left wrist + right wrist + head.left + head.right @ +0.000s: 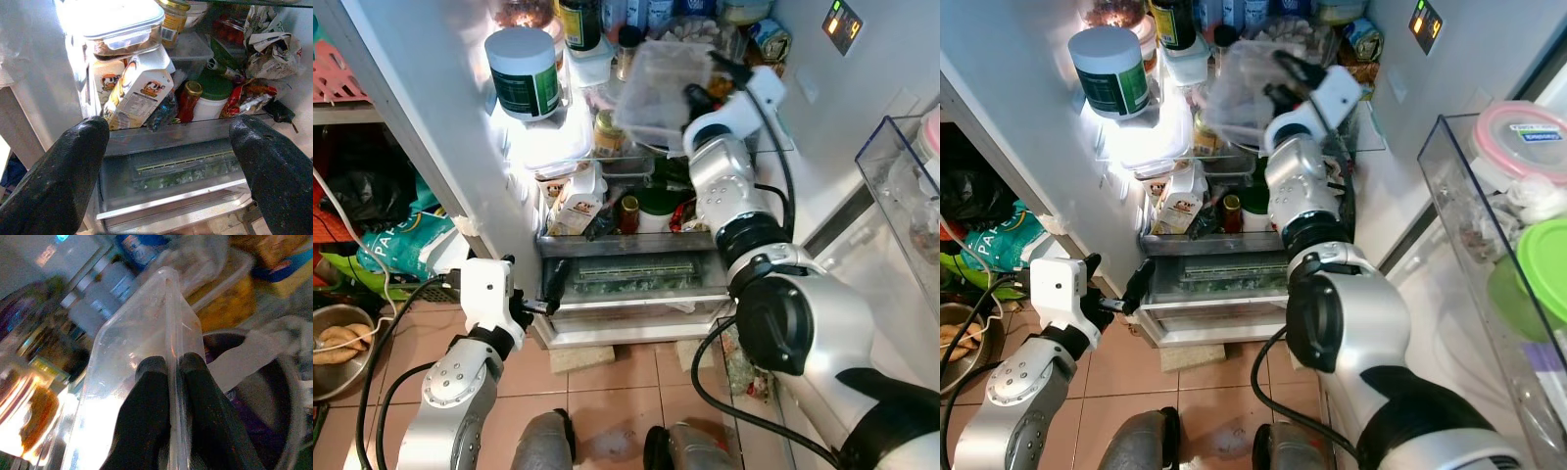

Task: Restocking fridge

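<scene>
Right gripper [168, 369] first: we see its two black fingers [146, 382] pinched on the thin wall of a clear plastic container [656, 88], one finger on each side of the wall. The container is empty as far as we can tell, tilted, and held up inside the open fridge [431, 108] at the level of the upper shelves, above a dark round bowl [264, 382] seen past the fingers. Behind it we make out blue-labelled bottles [139, 247] and other tubs, blurred.

Left gripper [551, 291] is low, in front of the fridge's bottom drawer [636, 279], fingers spread wide and holding nothing. Between them in the wrist view lies the lower shelf: a milk carton [139, 93] leaning over, a red bottle with a gold cap [187, 100] just beside a white tub with a green lid [212, 95], and crumpled wrappers [271, 49] to the far side.

Higher up, a large white jar with a green label [522, 73] stands on the brightly lit shelf. The open door's bin [1489, 225] on the right holds lidded containers, one pink-rimmed [1523, 132]. Floor is reddish tile [607, 392].
</scene>
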`<state>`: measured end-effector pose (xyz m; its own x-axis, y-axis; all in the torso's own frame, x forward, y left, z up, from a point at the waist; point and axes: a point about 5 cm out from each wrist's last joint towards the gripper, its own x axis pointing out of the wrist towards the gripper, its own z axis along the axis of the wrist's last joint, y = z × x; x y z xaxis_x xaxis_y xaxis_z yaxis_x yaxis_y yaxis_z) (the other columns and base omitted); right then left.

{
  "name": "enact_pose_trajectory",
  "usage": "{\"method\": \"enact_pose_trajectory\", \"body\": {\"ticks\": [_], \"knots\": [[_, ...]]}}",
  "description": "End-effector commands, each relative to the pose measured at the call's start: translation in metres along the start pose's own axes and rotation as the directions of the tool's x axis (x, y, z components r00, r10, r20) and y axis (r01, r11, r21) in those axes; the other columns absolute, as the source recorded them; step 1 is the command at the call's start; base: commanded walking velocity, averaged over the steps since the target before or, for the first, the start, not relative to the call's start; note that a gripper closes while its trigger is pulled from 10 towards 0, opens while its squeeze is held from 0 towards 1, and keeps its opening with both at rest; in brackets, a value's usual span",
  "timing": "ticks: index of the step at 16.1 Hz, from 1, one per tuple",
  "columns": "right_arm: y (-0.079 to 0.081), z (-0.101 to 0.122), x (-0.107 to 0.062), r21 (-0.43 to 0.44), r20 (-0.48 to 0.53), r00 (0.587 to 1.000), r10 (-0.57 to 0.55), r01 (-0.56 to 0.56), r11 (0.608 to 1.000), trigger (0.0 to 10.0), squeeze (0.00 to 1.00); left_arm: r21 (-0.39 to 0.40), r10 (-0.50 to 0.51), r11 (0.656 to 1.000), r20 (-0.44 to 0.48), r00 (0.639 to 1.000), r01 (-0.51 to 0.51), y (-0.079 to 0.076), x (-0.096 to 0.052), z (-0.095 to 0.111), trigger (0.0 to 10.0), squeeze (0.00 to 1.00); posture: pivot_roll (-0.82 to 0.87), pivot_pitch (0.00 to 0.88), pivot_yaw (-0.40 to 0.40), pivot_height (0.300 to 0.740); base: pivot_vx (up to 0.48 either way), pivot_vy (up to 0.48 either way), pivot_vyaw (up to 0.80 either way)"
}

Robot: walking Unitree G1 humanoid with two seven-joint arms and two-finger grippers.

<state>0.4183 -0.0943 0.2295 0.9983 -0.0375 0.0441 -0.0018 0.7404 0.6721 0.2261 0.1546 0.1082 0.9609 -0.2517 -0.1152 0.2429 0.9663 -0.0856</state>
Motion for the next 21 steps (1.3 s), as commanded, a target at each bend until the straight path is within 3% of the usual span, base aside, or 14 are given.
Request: {"method": "enact_pose_trajectory", "body": {"ticks": [1, 7, 8, 9, 12, 14, 15, 21], "knots": [[0.003, 0.006, 0.002, 0.007, 0.017, 1.0, -0.025, 0.025, 1.0, 10.0, 0.0, 0.004, -0.004, 1.0, -0.002, 1.0, 0.004, -0.002, -0.001, 0.002, 10.0, 0.0, 0.2, 0.179, -0.025, 0.74, 0.0, 0.0, 0.0], [0.007, -0.003, 0.0, 0.04, -0.005, 1.0, -0.029, 0.029, 0.999, 10.0, 0.0, 0.006, -0.006, 1.0, -0.002, 1.0, 0.006, -0.003, 0.001, 0.002, 10.0, 0.0, 0.2, 0.175, -0.027, 0.74, 0.0, 0.0, 0.0], [0.01, -0.005, 0.0, 0.052, -0.009, 1.0, -0.02, 0.021, 0.998, 10.0, 0.04, 0.007, -0.005, 1.0, -0.001, 1.0, 0.005, -0.002, 0.002, 0.002, 10.0, 0.0, 0.2, 0.173, -0.028, 0.74, 0.0, 0.0, 0.0], [0.014, -0.006, -0.001, 0.052, -0.012, 1.0, -0.016, 0.017, 0.999, 10.0, 0.31, 0.007, -0.004, 1.0, 0.0, 1.0, 0.004, -0.002, 0.002, 0.002, 10.0, 0.0, 0.2, 0.173, -0.029, 0.74, 0.0, 0.0, 0.0], [0.023, -0.008, -0.001, 0.072, -0.019, 1.0, -0.003, 0.004, 0.997, 10.0, 0.24, 0.005, -0.001, 1.0, 0.001, 1.0, 0.001, -0.003, 0.002, 0.002, 10.0, 0.0, 0.2, 0.171, -0.034, 0.74, 0.0, 0.0, 0.0], [0.026, -0.009, -0.001, 0.099, -0.02, 1.0, -0.005, 0.007, 0.995, 10.0, 0.05, 0.003, 0.002, 1.0, 0.002, 1.0, -0.002, -0.005, 0.001, 0.001, 10.0, 0.0, 0.2, 0.172, -0.037, 0.74, 0.0, 0.0, 0.0], [0.028, -0.007, -0.001, 0.114, -0.016, 1.0, -0.007, 0.009, 0.993, 10.0, 0.02, 0.0, 0.006, 1.0, 0.004, 1.0, -0.006, -0.006, -0.001, 0.002, 10.0, 0.0, 0.21, 0.177, -0.04, 0.74, 0.0, 0.0, 0.0], [0.032, -0.003, 0.0, 0.144, -0.009, 1.0, -0.014, 0.016, 0.989, 10.0, 0.0, -0.023, 0.048, 0.999, 0.011, 0.999, -0.048, -0.01, -0.014, 0.004, 10.0, 0.0, 0.22, 0.231, -0.069, 0.74, 0.0, 0.0, 0.0]]}}
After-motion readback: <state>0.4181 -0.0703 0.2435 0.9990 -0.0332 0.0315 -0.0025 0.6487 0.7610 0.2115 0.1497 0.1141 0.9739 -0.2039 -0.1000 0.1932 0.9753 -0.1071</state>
